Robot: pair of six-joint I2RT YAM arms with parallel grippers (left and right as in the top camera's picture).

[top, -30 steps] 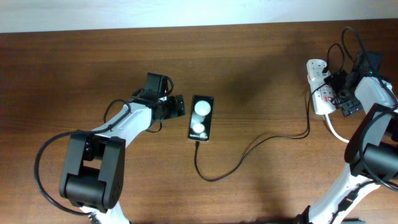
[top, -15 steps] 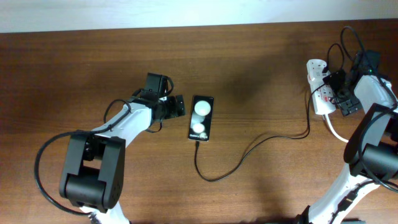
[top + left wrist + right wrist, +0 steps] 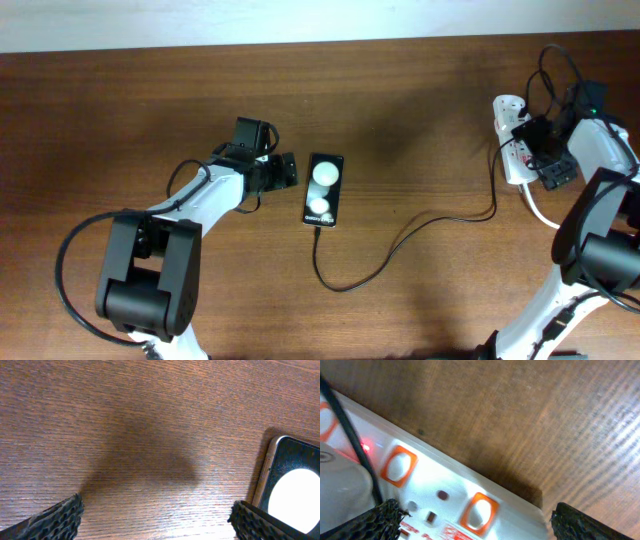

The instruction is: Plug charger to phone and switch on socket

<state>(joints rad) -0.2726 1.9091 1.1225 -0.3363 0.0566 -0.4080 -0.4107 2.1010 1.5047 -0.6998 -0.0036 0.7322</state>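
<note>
Over at upper right, your right end effector (image 3: 546, 152) hangs spread wide above the socket (image 3: 508, 118). The charger (image 3: 342, 288) looks plugged into the mid-frame phone (image 3: 325, 190), so press the switch next. Left end effector (image 3: 284, 168): spread too.

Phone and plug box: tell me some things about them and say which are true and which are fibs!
1. The phone lies flat on the table. True.
2. The left gripper is holding the phone. False: it is open and empty, just beside the phone.
3. The charger runs from the phone's lower edge across to the socket. True.
4. The socket lies next to the left arm. False: it lies at the far side of the table, under the open right gripper.
5. A small red light glows on the socket. True.
</note>
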